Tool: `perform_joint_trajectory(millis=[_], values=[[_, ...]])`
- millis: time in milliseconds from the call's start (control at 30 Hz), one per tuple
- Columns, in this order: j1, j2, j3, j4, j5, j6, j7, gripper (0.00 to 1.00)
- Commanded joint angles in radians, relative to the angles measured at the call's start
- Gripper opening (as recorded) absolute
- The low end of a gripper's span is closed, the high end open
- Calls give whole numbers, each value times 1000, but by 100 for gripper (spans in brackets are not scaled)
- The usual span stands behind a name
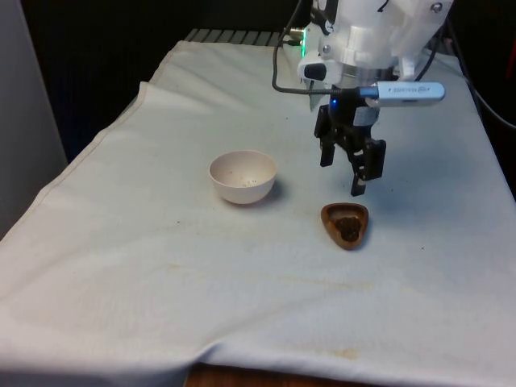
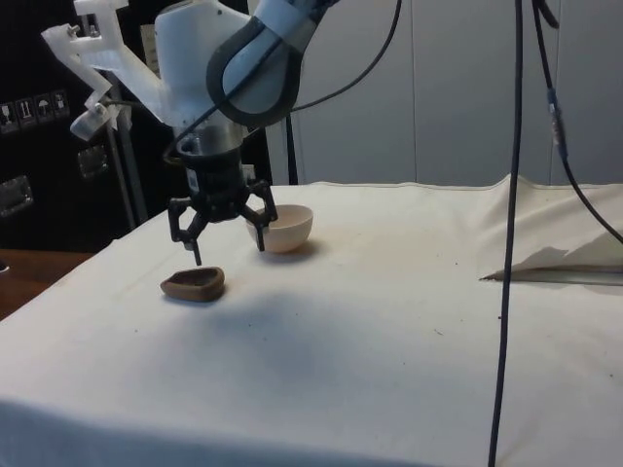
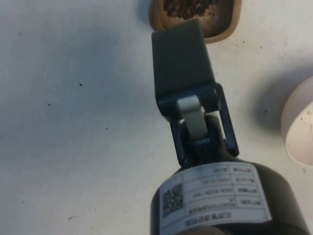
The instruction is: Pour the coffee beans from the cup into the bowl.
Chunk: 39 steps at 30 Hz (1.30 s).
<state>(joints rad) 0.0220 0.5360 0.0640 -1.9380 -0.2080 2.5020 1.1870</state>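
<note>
A small brown wooden cup [image 1: 345,224] with dark coffee beans in it stands on the white cloth. An empty white bowl [image 1: 243,176] sits apart from it, towards the front view's left. My gripper [image 1: 343,176] hangs open just above and slightly behind the cup, holding nothing. From the side, the gripper [image 2: 229,251] spreads wide between the cup [image 2: 193,283] and the bowl [image 2: 285,229], its tips a little above the cloth. The wrist view has one dark finger [image 3: 183,58] reaching to the rim of the cup [image 3: 195,14], with the bowl [image 3: 298,129] off to one side.
Black cables [image 2: 511,195] hang down in front of the side camera. The cloth [image 1: 161,266] is raised in a fold [image 2: 565,268] at the side view's right. The table's front edge [image 1: 266,372] lies near the front camera.
</note>
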Motion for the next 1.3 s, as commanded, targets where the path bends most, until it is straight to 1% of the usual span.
perform_joint_trajectory(millis=[0, 67, 100, 133, 367, 400, 433, 633, 667, 700, 933, 967, 1000, 1233, 1267], values=[[7, 7, -9, 6, -7, 11, 20, 100], [7, 10, -10, 8, -6, 12, 32, 100], [0, 5, -2, 4, 0, 1, 16, 100], [7, 11, -10, 8, -5, 12, 37, 100], [6, 24, -12, 17, -5, 18, 81, 100], [0, 21, -4, 14, 0, 6, 66, 100], [6, 25, -12, 17, -5, 20, 86, 100], [8, 35, -17, 23, -7, 26, 125, 100], [0, 30, -6, 20, 0, 12, 104, 100], [8, 36, -17, 24, -8, 26, 130, 100], [10, 45, -22, 31, -10, 30, 173, 100], [0, 40, -9, 28, 0, 14, 151, 100], [10, 46, -22, 32, -10, 30, 178, 100], [11, 56, -26, 41, -11, 33, 224, 100], [0, 53, -13, 39, 0, 16, 202, 100]])
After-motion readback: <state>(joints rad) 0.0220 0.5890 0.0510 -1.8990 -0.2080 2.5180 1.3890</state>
